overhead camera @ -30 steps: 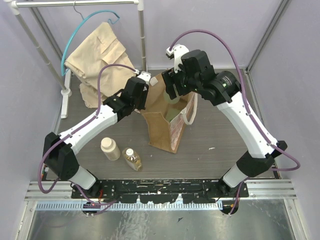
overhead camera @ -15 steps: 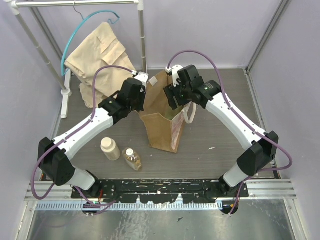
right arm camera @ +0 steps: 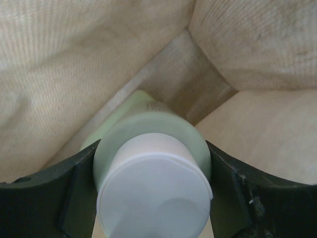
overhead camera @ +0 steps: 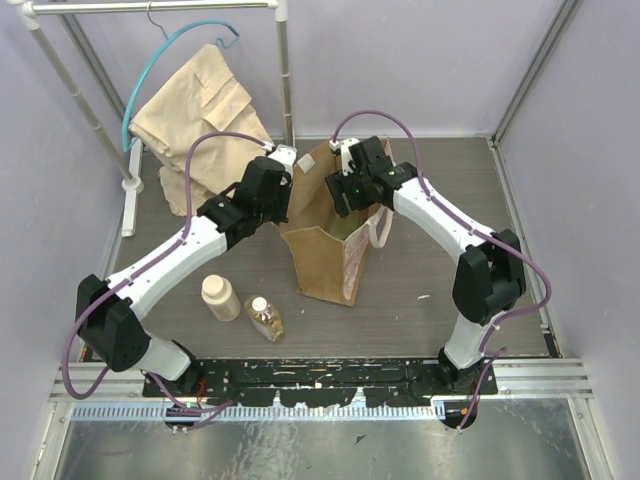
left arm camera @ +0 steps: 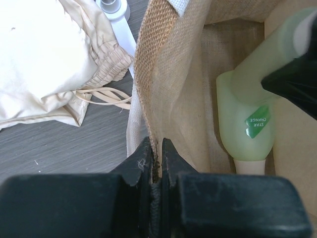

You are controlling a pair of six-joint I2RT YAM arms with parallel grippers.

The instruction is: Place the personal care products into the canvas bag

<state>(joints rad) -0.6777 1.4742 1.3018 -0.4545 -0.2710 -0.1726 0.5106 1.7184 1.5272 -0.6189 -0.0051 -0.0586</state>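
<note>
The tan canvas bag [overhead camera: 330, 255] stands upright mid-table, mouth open. My left gripper [overhead camera: 289, 197] [left arm camera: 156, 151] is shut on the bag's left rim [left arm camera: 151, 74]. Over the mouth, my right gripper [overhead camera: 350, 193] [right arm camera: 152, 166] reaches in, shut on a green cylinder bottle [right arm camera: 153, 134] with a white cap [right arm camera: 153, 196]. A second pale green bottle [left arm camera: 246, 119], cream-topped and green-labelled, is inside the bag. Left of the bag on the table stand a cream bottle [overhead camera: 220, 297] and an amber white-capped bottle [overhead camera: 265, 319].
A beige folded garment [overhead camera: 195, 115] hangs from a teal hanger [overhead camera: 160, 60] on the white rack [overhead camera: 285, 70] at the back left. The rack's foot [overhead camera: 130, 205] rests on the table. The bag's whitish handle [overhead camera: 380, 228] droops on its right side.
My right gripper has come down and toward the bag with the green bottle, from above the mouth into it. The bag stands much as before. My left gripper keeps its hold on the rim.
</note>
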